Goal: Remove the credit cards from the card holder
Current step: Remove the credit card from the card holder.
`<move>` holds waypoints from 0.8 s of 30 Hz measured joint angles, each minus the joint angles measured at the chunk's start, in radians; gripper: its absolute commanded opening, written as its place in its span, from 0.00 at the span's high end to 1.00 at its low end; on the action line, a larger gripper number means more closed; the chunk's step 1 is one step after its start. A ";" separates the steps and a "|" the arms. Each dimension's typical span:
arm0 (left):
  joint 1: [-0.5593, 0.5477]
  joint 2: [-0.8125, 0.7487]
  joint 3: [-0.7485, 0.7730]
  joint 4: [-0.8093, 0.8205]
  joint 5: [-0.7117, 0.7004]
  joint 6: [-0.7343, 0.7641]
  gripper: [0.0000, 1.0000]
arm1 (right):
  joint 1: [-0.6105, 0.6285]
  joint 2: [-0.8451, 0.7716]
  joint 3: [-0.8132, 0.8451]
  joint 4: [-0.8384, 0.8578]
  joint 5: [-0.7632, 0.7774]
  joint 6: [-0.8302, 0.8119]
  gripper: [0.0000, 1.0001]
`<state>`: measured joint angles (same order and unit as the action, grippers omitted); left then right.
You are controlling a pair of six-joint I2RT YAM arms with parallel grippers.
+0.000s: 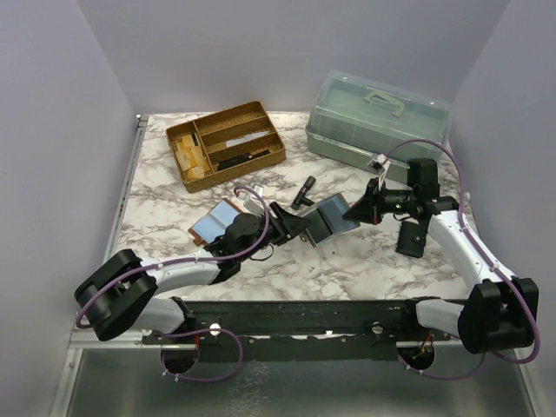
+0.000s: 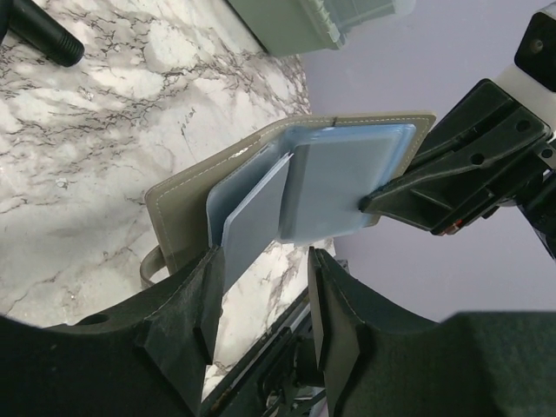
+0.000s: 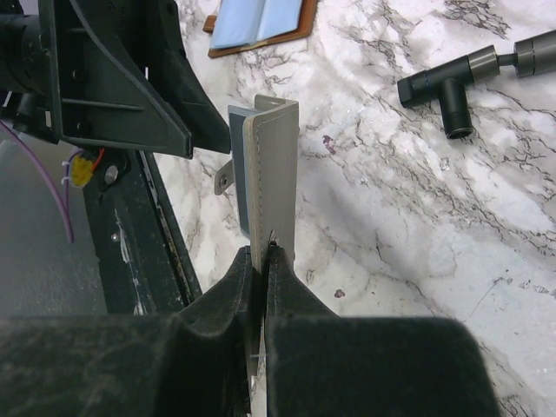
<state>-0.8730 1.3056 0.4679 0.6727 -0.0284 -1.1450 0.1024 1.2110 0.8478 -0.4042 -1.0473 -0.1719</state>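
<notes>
Left wrist: right hand point(image 2: 372, 203) clamps the card holder point(image 2: 184, 208); left hand point(image 2: 265, 261), spread apart, should pinch the protruding credit card point(image 2: 254, 221).

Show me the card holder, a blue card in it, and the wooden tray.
Card holder point(image 2: 178, 217): left wrist view, grey outer cover.
Blue card point(image 2: 256, 217): left wrist view, middle of its face.
Wooden tray point(image 1: 217, 115): top view, far rim.

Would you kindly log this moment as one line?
right gripper: shut on card holder | left gripper: open near credit cards
</notes>
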 measured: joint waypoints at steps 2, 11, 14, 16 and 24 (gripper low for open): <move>0.000 0.011 0.000 0.012 0.002 0.000 0.53 | 0.000 0.000 0.000 0.000 0.001 0.000 1.00; 0.000 0.023 0.003 0.069 0.031 0.005 0.57 | -0.001 0.000 0.000 0.000 0.006 0.000 1.00; 0.000 0.023 0.003 0.097 0.050 0.018 0.58 | -0.005 0.000 0.000 0.000 0.006 0.000 1.00; 0.000 0.026 0.003 0.128 0.070 0.035 0.59 | -0.006 0.000 0.000 0.000 0.006 0.000 1.00; -0.001 0.073 0.013 0.212 0.141 0.114 0.54 | -0.006 0.000 0.000 0.000 0.006 0.000 1.00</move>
<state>-0.8738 1.3785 0.4808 0.8852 0.1127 -1.0313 0.0967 1.2110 0.8478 -0.4038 -1.0409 -0.1722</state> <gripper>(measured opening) 0.444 0.052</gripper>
